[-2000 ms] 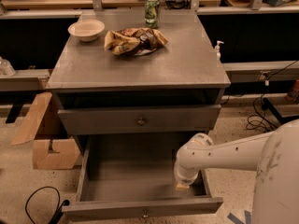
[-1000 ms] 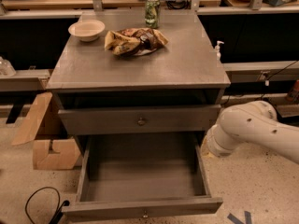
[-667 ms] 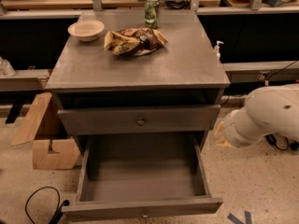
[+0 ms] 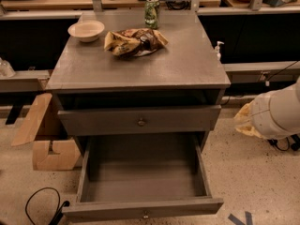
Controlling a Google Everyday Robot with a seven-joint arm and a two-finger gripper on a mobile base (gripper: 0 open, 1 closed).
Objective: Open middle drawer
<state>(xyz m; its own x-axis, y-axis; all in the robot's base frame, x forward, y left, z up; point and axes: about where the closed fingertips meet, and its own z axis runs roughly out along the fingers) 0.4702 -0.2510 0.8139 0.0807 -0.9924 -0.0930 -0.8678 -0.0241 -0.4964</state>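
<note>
Hanging rightward, jaws stay clear of one middle drawer (image 4: 178, 120), one bottom drawer (image 4: 145, 182).

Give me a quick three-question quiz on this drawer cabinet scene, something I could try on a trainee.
1. True or false: the middle drawer is pulled out further than the bottom drawer.
2. Which item on the cabinet top stands nearest its back edge? A) the bowl B) the green can C) the snack bag
3. On which side of the cabinet, as the camera sees it, is the gripper?

Key
1. False: the bottom drawer is the one pulled out.
2. B.
3. The right side, touching neither drawer.
</note>
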